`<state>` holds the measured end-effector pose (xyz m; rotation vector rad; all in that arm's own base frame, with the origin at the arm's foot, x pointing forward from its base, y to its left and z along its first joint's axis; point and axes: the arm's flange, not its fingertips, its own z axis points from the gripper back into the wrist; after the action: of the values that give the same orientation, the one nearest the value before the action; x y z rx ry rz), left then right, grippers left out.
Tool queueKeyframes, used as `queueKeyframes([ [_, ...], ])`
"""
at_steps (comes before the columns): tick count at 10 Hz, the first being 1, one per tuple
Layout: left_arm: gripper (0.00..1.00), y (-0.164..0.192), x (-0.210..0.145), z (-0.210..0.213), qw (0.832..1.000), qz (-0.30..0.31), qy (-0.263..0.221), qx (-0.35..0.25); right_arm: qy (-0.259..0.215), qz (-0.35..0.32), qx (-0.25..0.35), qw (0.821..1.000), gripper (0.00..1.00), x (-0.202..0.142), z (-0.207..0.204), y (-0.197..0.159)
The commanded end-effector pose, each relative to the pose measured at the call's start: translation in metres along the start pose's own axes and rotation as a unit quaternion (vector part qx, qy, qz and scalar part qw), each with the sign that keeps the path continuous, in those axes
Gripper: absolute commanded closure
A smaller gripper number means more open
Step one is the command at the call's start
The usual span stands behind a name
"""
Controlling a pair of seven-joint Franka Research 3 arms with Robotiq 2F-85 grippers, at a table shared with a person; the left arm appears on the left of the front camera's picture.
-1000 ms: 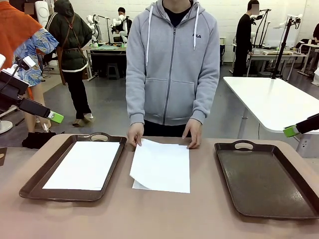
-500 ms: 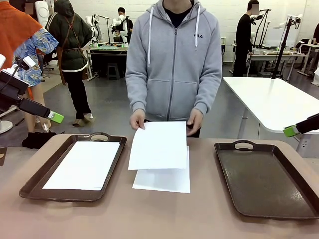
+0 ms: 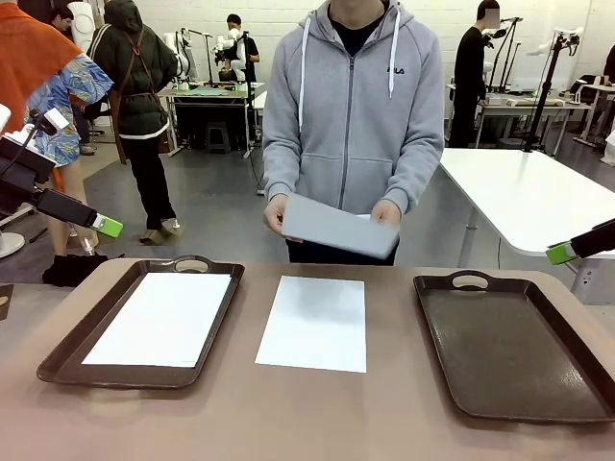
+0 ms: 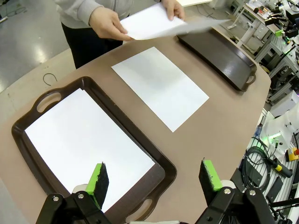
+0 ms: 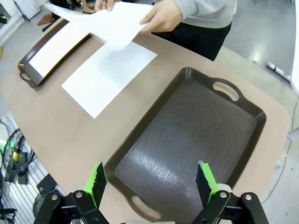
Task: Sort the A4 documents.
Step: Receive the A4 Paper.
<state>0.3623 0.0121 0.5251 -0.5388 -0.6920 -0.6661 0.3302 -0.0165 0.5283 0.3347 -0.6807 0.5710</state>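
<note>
- We see a brown worktop (image 3: 384,413) across the near scene, with a person (image 3: 356,115) in a grey hoodie standing at its far edge.
- A dark brown tray (image 3: 67,351) sits on the left, and a second tray (image 3: 509,355), bare inside, sits on the right.
- One white sheet (image 3: 159,317) lies flat in the left tray. Another sheet (image 3: 314,323) lies flat on the worktop between the trays, touching neither.
- A third sheet (image 3: 336,226) is held in the air by the person's hands (image 3: 276,213), above the far edge.
- The left end effector (image 4: 154,177) hangs over the left tray's rim, jaws wide apart, holding nothing.
- The right end effector (image 5: 150,178) hangs over the right tray, jaws equally wide and empty.
</note>
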Motion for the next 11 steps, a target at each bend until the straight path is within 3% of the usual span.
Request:
queueKeyframes([
  [1, 0.00, 0.0002, 0.0004, 0.0003, 1.000, -0.001, -0.002, 0.000, -0.002, 0.000, 0.007, 1.000, 0.00, -0.0005, -0.0014, -0.0006],
  [11, 0.00, 0.0002, 0.0004, 0.0003, 1.000, -0.001, -0.002, 0.000, -0.002, 0.000, 0.007, 1.000, 0.00, -0.0005, -0.0014, -0.0006],
])
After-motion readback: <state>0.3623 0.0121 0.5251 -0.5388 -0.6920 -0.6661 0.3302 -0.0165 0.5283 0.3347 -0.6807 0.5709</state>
